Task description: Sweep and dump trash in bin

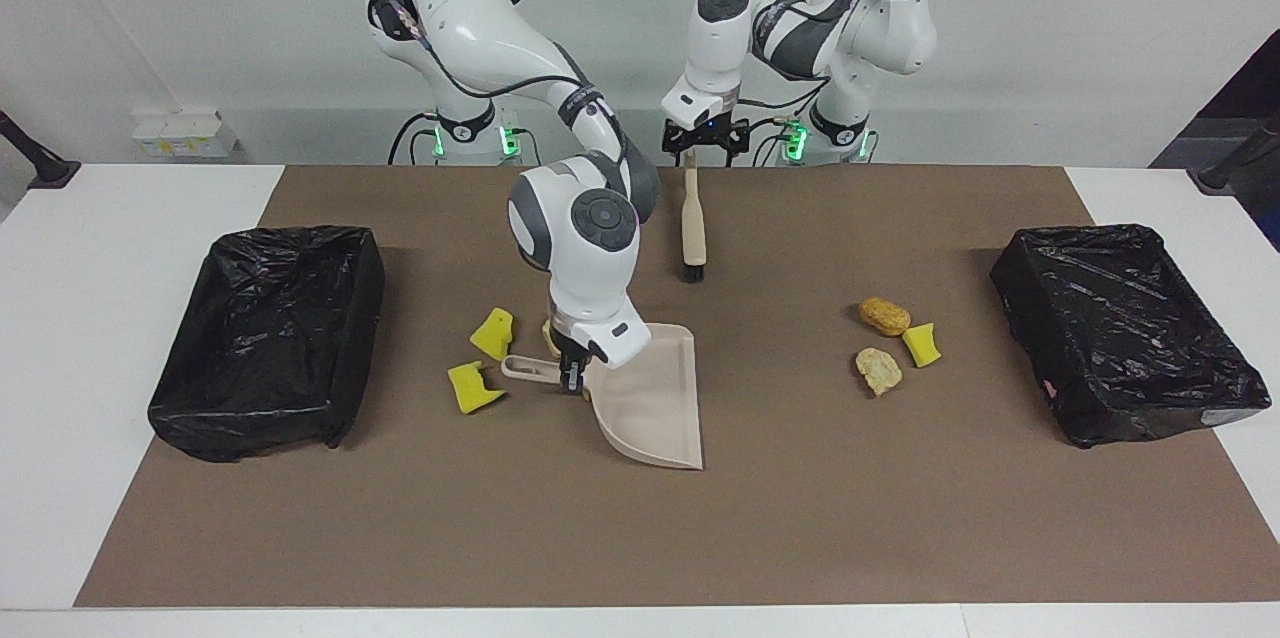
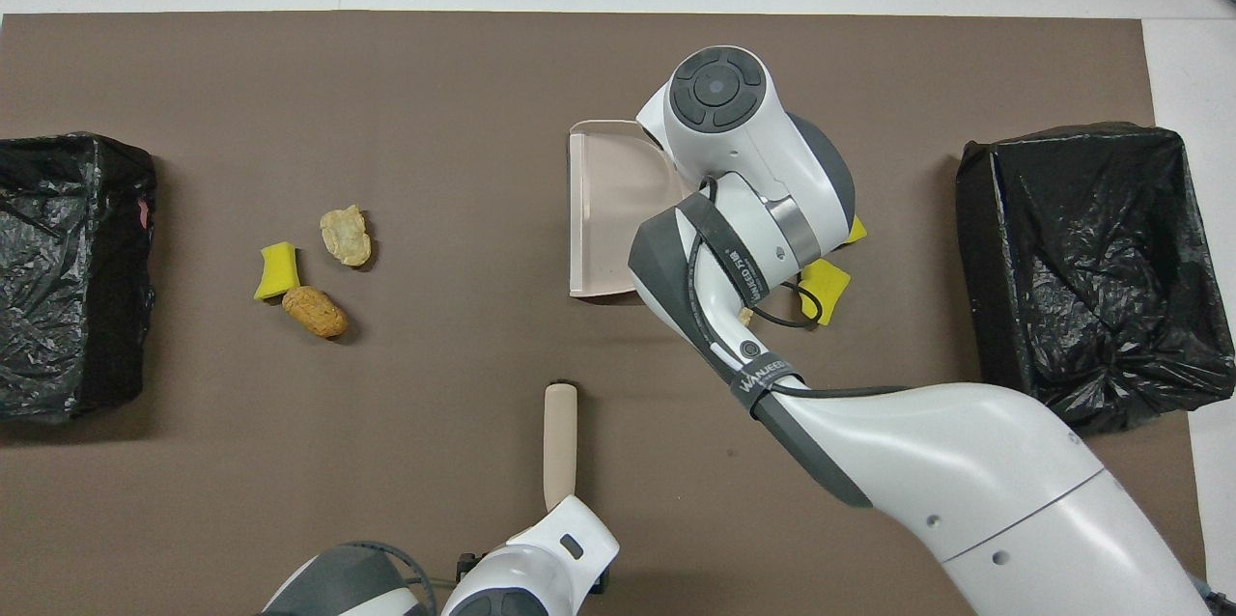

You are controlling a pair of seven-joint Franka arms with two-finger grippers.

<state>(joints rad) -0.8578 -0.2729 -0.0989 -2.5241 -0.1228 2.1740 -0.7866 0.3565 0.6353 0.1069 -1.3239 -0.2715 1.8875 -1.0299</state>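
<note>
Trash sits in two clusters on the brown mat: two yellow sponge chunks (image 1: 491,333) (image 1: 471,387) plus a tan lump (image 1: 548,336) mostly hidden by the wrist, left of centre in the facing view; a brown lump (image 1: 884,315), a pale lump (image 1: 878,370) and a yellow chunk (image 1: 921,344) right of centre. Only six scraps show.

Right gripper (image 1: 571,379) is down at the dustpan (image 1: 650,403) handle, fingers appear clamped on it; pan lies flat mid-frame, empty.

Left gripper (image 1: 700,140) is at the top centre of the facing view, fingers open above the brush (image 1: 692,228) handle; bristles touch the tabletop or sit just above it.

Bins: one (image 1: 270,338) at frame left, one (image 1: 1125,328) at frame right.

Risks, judged:
- Pan mouth points away from the nearby sponge cluster, so repositioning could knock scraps with the pan wall or wrist.
- Brush is well apart from both clusters; a fast sweep flicks light sponge over the pan lip or off the mat.
- Hidden tan lump is easy to miss.
- Arms could crowd each other at the pan.
</note>
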